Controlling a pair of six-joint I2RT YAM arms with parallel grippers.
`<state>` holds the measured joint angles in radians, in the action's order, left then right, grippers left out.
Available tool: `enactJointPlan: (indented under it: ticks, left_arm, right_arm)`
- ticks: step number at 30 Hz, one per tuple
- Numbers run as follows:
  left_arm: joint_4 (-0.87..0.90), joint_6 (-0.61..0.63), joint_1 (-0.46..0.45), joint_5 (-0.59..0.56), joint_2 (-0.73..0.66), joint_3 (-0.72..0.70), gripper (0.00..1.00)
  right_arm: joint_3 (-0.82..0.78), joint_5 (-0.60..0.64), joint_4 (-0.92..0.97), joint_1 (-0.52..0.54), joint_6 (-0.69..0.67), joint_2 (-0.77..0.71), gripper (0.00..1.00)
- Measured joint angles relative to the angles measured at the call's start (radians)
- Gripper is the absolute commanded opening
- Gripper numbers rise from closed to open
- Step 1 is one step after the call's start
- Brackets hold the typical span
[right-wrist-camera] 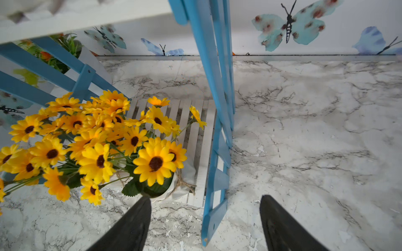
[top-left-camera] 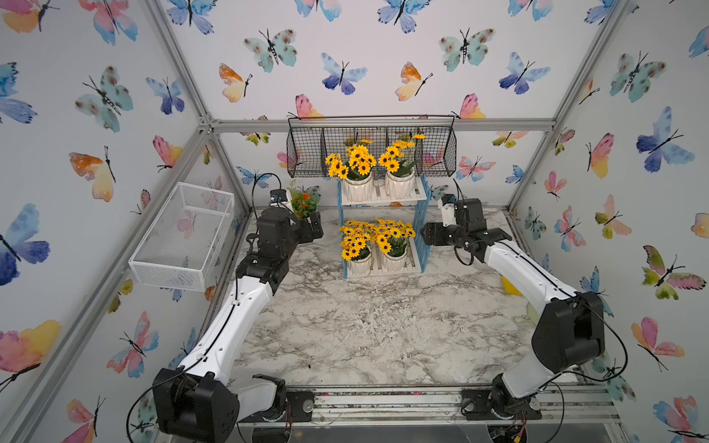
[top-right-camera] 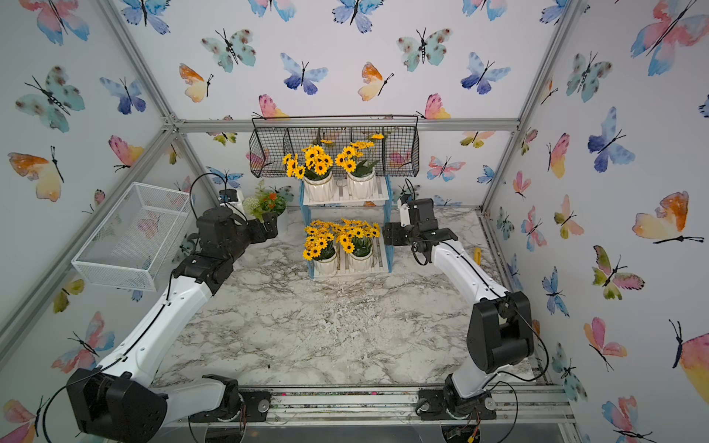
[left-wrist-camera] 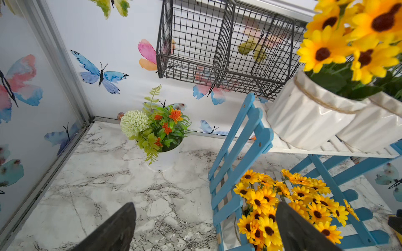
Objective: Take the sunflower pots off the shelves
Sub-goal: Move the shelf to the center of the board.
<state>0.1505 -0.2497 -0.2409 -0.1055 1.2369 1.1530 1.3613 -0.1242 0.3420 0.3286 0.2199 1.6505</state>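
Sunflower pots (top-left-camera: 357, 188) on shelves (top-left-camera: 422, 222) between left jaws and right jaws, both wide, empty.

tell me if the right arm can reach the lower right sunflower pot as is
Probably not directly: the right arm sits outside the blue side frame, standing between its open jaws and the pot. The front of the shelf looks open, so coming round might work.

We see bare table (top-left-camera: 364, 326) before the shelves (top-left-camera: 383, 199). Blue side frames (top-left-camera: 422, 237) block both ends; the wire basket (top-left-camera: 307, 153) crowds the 2 upper sunflower pots (top-left-camera: 358, 190).
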Motion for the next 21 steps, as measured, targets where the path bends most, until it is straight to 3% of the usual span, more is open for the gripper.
enactJointPlan:
  ticks: [21]
  left_arm:
    - [0.020, 0.017, -0.005, 0.000, 0.000, 0.001, 0.98]
  right_arm:
    - [0.063, 0.116, 0.039, 0.048, 0.019, 0.103, 0.60]
